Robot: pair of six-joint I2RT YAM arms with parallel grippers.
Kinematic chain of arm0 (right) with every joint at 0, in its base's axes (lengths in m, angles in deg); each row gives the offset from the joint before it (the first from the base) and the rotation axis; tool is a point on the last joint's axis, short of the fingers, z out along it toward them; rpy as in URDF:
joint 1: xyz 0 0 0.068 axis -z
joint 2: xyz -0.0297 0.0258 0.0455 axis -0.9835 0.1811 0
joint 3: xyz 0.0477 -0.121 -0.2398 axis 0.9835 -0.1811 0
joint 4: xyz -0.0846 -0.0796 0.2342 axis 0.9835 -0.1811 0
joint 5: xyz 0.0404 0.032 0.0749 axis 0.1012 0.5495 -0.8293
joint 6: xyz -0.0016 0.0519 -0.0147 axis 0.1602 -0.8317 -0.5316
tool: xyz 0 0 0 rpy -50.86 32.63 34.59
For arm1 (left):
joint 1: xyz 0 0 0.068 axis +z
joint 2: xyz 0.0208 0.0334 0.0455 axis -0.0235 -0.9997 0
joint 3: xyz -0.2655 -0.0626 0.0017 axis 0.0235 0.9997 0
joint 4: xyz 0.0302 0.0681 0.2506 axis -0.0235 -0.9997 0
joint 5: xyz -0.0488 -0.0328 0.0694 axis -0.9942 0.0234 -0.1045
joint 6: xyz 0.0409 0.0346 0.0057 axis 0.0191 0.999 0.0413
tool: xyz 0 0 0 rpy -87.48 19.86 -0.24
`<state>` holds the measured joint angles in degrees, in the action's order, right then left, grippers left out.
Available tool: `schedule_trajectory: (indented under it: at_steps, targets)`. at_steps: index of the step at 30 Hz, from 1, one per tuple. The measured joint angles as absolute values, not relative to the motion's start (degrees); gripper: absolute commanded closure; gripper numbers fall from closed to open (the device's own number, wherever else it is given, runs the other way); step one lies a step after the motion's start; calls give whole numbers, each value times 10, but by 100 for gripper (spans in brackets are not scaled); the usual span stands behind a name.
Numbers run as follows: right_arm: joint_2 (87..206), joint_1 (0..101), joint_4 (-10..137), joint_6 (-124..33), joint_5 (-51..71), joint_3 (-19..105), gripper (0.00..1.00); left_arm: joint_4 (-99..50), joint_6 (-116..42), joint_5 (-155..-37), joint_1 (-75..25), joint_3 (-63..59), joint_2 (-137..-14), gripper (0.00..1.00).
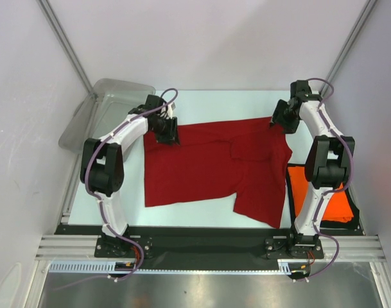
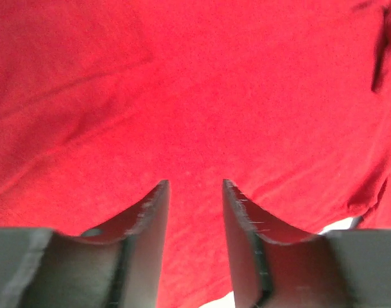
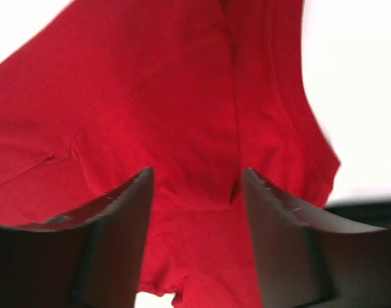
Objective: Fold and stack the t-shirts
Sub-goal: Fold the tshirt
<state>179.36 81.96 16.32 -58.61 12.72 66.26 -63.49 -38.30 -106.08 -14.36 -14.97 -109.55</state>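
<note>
The dark red t-shirt (image 1: 208,167), soft matte cloth with shallow creases, lies spread across the middle of the white surface (image 1: 214,102). The bright orange t-shirt (image 1: 323,192) sits at lower right. The left pincer (image 2: 195,186) and the right pincer (image 3: 195,173) hover over the red shirt's upper corners, fingers parted, gripping nothing.

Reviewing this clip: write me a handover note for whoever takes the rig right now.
Left gripper: open, above red shirt, at its far left edge.
Right gripper: open, above its far right corner.
The red shirt lies spread mid-table, only partly folded.
Orange shirt: near right; cannot tell if it is folded.
Left to do: finish folding red, then stack the two.
</note>
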Motion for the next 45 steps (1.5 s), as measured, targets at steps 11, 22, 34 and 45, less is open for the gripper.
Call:
schedule_trajectory:
  at_steps: [11,22,34,45]
  targets:
    - [1908,859,276,-531,114,703,13,-644,-359,-1009,-132,-279,-1170,51]
    - [1990,868,337,-455,42,807,7,-649,-365,-1015,-131,-268,-1170,53]
    - [2081,869,326,-423,21,911,32,-661,-364,-1015,-131,-232,-1161,55]
    - [2081,875,306,-401,11,906,76,-657,-364,-1015,-131,-219,-1154,58]
